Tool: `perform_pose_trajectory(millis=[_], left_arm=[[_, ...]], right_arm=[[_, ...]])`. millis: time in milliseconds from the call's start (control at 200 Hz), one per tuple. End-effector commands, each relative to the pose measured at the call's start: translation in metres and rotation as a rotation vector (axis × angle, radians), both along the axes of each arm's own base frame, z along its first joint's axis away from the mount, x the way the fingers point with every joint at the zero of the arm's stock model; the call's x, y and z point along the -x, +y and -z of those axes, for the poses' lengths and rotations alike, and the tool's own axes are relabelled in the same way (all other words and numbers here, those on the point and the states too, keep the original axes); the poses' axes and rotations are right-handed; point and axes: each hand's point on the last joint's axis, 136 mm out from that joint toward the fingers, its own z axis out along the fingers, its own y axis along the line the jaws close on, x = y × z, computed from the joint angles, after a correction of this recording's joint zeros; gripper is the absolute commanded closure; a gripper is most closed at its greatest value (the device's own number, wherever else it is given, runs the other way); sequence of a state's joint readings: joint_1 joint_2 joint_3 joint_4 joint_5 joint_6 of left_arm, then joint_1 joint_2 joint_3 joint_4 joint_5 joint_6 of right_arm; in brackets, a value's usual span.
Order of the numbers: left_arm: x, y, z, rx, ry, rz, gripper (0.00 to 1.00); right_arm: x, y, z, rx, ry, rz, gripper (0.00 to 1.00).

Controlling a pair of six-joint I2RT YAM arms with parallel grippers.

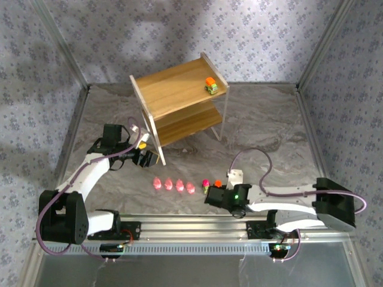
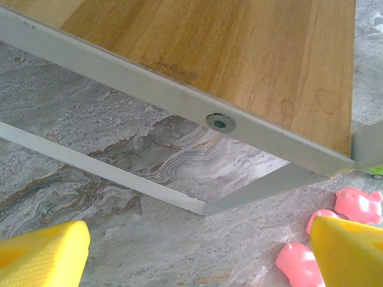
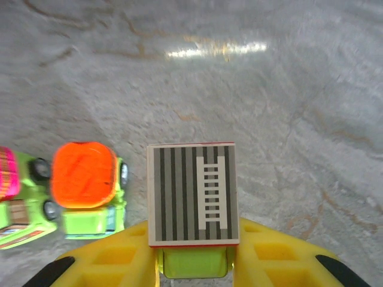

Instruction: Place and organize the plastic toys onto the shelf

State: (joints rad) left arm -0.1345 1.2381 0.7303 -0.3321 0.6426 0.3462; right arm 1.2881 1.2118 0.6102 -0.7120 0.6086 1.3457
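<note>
**A:** Where is the left gripper, and does it hold something?

**B:** The left gripper (image 2: pixel 194 257) is over the left part of the table (image 1: pixel 269 131), just beside the near-left leg of the shelf (image 1: pixel 173 89). Its yellow fingers (image 2: pixel 42 254) stand wide apart and nothing is between them.

**A:** How does the shelf lie?

**B:** It stands upright toward the far edge of the table. Its long axis runs from near-left to far-right, not parallel to any table edge. One small car with an orange top, the shelf car (image 1: pixel 210 86), sits at the right end of the top board (image 1: pixel 179 81). It is too small to tell which way it points.

**A:** And the toys on the table?

**B:** Four pink figures (image 1: pixel 169 185) make a row toward the near edge, and the row runs left to right, parallel to that edge. Just to the right of them stand the pink-top car (image 1: pixel 205 183) and the orange-top car (image 3: pixel 84 179), side by side. In the right wrist view their long axes are parallel and run away from the camera. I cannot tell which end is the front.

**A:** The right gripper?

**B:** The right gripper (image 3: pixel 194 257) is closed on the green body of a third car, the striped-top car (image 3: pixel 192 194). This car is just beside the orange-top car and parallel to it. I cannot tell if it is lifted.
</note>
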Motion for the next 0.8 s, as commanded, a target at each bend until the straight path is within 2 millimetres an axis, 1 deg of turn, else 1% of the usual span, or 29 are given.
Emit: perform_pose_trajectory(millis=[0, 270, 520, 540, 545, 560, 794], left_arm=[[-0.003, -0.002, -0.004, 0.026, -0.009, 0.004, 0.05], [-0.005, -0.001, -0.004, 0.019, -0.005, 0.001, 0.05], [-0.004, 0.000, -0.003, 0.007, -0.004, -0.006, 0.05], [-0.005, 0.000, -0.004, 0.007, -0.006, -0.006, 0.05], [-0.005, 0.001, -0.004, 0.007, -0.006, -0.007, 0.05], [-0.005, 0.001, -0.004, 0.006, -0.005, -0.007, 0.05], [-0.004, 0.001, -0.001, -0.018, -0.007, -0.006, 0.05]], right_arm=[[-0.010, -0.010, -0.039, 0.055, -0.083, -0.037, 0.68], [-0.031, 0.012, -0.131, 0.024, -0.198, -0.186, 0.68], [-0.054, 0.030, -0.204, 0.044, -0.287, -0.318, 0.69], [-0.056, 0.031, -0.205, 0.055, -0.287, -0.331, 0.69], [-0.057, 0.033, -0.211, 0.044, -0.295, -0.332, 0.69], [-0.059, 0.035, -0.219, 0.030, -0.306, -0.336, 0.69], [-0.087, 0.061, -0.283, 0.045, -0.381, -0.471, 0.70]])
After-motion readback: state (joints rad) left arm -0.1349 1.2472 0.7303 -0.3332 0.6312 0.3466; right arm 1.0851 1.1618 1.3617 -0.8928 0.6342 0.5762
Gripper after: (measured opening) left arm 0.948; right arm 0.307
